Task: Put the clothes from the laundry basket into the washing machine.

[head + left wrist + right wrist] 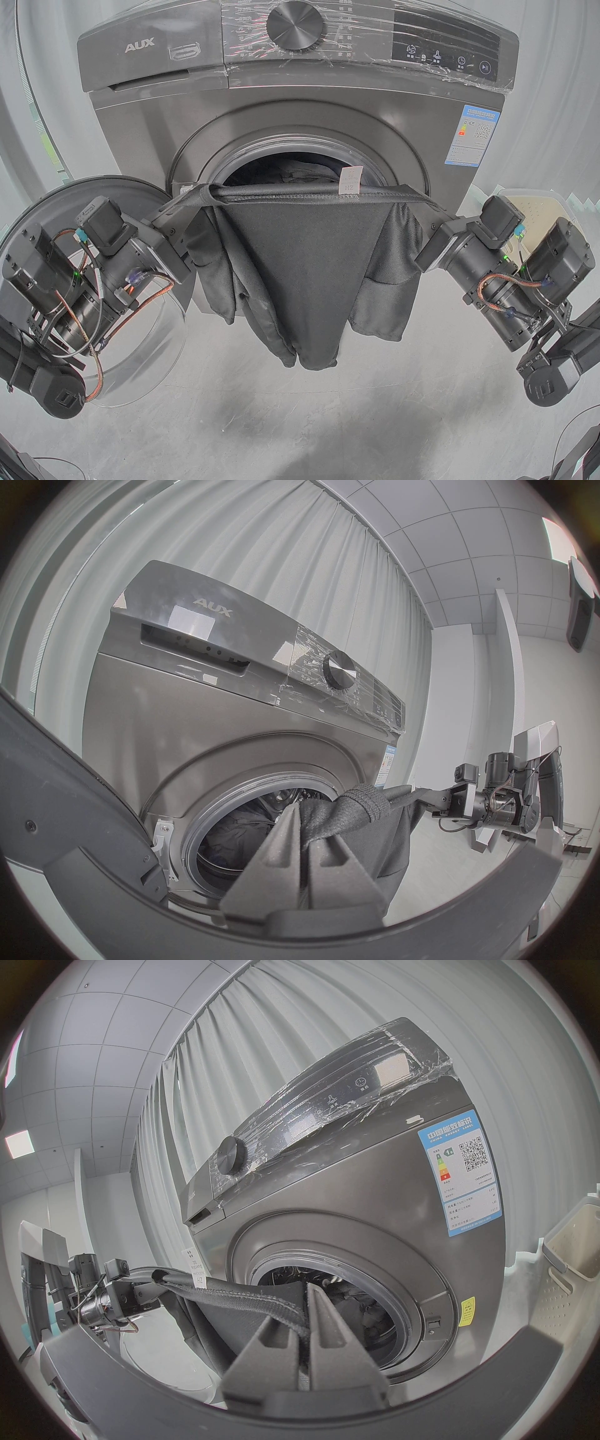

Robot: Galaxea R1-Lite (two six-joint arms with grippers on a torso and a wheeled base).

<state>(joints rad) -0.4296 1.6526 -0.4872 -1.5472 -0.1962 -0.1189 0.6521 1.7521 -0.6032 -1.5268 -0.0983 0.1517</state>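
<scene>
Left gripper (304, 837) and right gripper (305, 1335): fingers clamped on dark garment (300, 269) waistband, held taut before washing machine (144, 125) open drum.

Plain black garment (300, 262) with white tag (350, 180), dark grey washing machine (156, 119), blue-and-white label (472, 135), cream perforated laundry basket (572, 1250)

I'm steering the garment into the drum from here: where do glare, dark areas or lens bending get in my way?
Head view: the wide lens bows the straight edges of the washing machine, and the plastic film on its panel glints. Left wrist view: black corners ring the picture; the drum interior is dim. Right wrist view: same black ring, bright glare on the film, drum also dark.
</scene>
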